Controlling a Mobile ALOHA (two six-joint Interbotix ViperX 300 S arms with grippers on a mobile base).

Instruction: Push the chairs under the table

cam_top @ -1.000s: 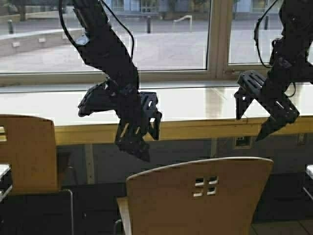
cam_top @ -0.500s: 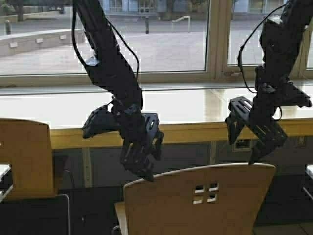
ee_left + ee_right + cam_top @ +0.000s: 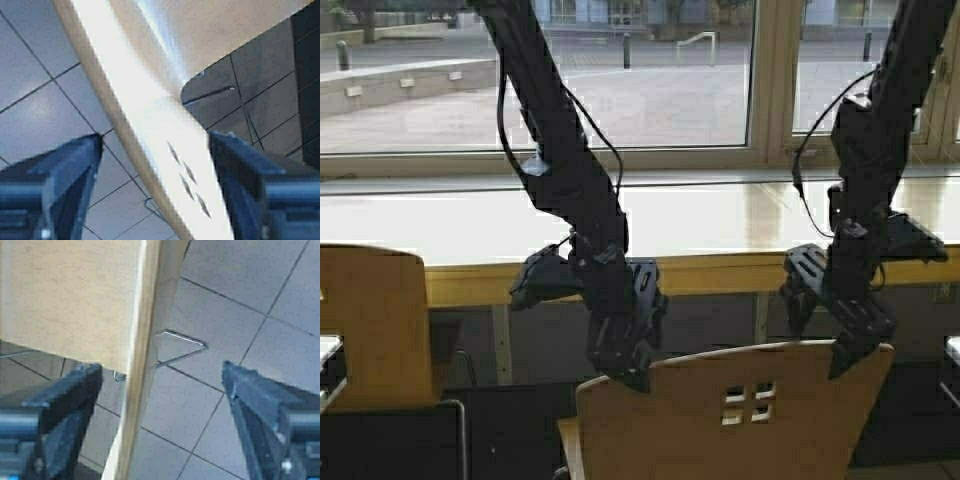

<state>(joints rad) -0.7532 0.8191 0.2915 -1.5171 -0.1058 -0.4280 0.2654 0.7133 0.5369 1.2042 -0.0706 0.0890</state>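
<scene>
I'm lowering the left gripper and right gripper, both spread, astride the chair backrest; I should push evenly toward the table.

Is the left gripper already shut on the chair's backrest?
No. In the left wrist view the left gripper is open, with the backrest edge passing between its spread fingers.

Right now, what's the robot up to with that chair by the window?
Both arms are down at the top edge of the middle chair backrest. The left gripper is at its left corner and the right gripper at its right corner; the wrist views show both open with the backrest edge between the fingers. The chair is not yet under the table. A second chair stands to the left.
</scene>
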